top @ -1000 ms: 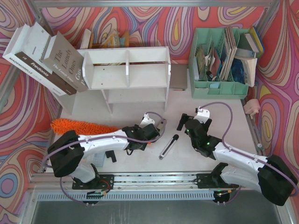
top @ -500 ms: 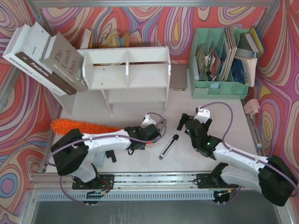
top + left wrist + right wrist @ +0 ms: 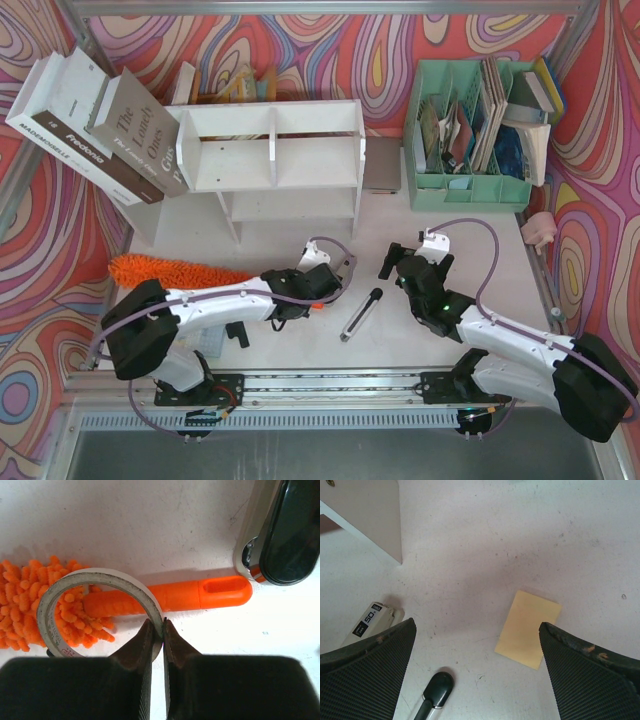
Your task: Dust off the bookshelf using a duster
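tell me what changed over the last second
The left gripper closed. The left arm swung its elbow slightly right, then back. The left gripper is now shut on the tape roll over the handle of the duster. The right gripper stays open. The bookshelf and black pen have not moved.

Walls (image 3: pixel 420 45) all round: loud psychedelic swirl print in pink, orange, purple, yellow, teal. Silver metal frame bar (image 3: pixel 320 7) across top, angled struts in back corners. Tabletop (image 3: pixel 385 340) matte white, scuffed, tiny dark specks up close. Aluminium rail (image 3: pixel 330 383) along near edge, plain grey surface (image 3: pixel 330 450) below it. Light even, shadows soft, faint pinkish cast on table.
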`<control>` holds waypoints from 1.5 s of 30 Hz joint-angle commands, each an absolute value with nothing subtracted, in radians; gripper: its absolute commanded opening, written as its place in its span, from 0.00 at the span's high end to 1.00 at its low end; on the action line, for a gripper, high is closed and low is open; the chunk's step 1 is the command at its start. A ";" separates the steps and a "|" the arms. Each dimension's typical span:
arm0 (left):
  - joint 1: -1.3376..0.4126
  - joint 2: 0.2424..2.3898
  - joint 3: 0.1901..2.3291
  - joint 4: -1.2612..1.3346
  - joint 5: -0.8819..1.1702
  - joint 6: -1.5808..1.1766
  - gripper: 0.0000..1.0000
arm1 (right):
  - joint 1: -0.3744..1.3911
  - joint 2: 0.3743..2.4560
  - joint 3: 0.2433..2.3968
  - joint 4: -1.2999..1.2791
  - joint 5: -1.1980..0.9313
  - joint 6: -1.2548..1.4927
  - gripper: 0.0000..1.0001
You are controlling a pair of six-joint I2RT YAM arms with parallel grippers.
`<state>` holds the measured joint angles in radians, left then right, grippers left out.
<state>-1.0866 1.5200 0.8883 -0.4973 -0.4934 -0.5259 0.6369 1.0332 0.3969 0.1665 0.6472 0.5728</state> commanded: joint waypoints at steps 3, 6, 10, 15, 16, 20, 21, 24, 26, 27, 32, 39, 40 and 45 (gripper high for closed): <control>-1.123 1.427 0.941 -0.594 -0.552 -0.612 0.82 | 0.643 1.023 0.405 0.170 0.672 0.571 0.01; -1.179 1.418 0.957 -0.643 -0.596 -0.657 0.82 | 0.643 1.023 0.406 0.169 0.673 0.572 0.01; -1.251 1.408 0.962 -0.687 -0.621 -0.749 0.82 | 0.643 1.023 0.405 0.170 0.670 0.572 0.01; -1.323 1.391 0.946 -0.702 -0.612 -0.863 0.82 | 0.643 1.014 0.398 0.176 0.666 0.571 0.01; -1.336 1.386 0.937 -0.688 -0.601 -0.880 0.82 | 0.644 1.012 0.398 0.176 0.666 0.571 0.01; -1.359 1.384 0.912 -0.672 -0.583 -0.931 0.82 | 0.643 1.011 0.396 0.178 0.660 0.571 0.01; -1.363 1.385 0.911 -0.677 -0.587 -0.938 0.82 | 0.643 1.013 0.396 0.178 0.659 0.571 0.01; -1.370 1.386 0.901 -0.666 -0.583 -0.943 0.82 | 0.643 1.016 0.400 0.176 0.659 0.572 0.01; -1.375 1.393 0.900 -0.660 -0.574 -0.944 0.82 | 0.643 1.016 0.398 0.176 0.660 0.571 0.01; -1.377 1.399 0.903 -0.663 -0.568 -0.946 0.82 | 0.643 1.015 0.398 0.175 0.662 0.572 0.01; -1.381 1.425 0.885 -0.651 -0.525 -0.950 0.81 | 0.643 1.011 0.397 0.174 0.663 0.570 0.01; -1.382 1.440 0.842 -0.593 -0.502 -0.951 0.75 | 0.644 1.017 0.397 0.181 0.658 0.566 0.01; -1.382 1.449 0.850 -0.594 -0.502 -0.947 0.74 | 0.643 1.017 0.396 0.182 0.658 0.566 0.01; -1.382 1.493 0.887 -0.609 -0.500 -0.929 0.67 | 0.643 1.014 0.392 0.192 0.649 0.550 0.01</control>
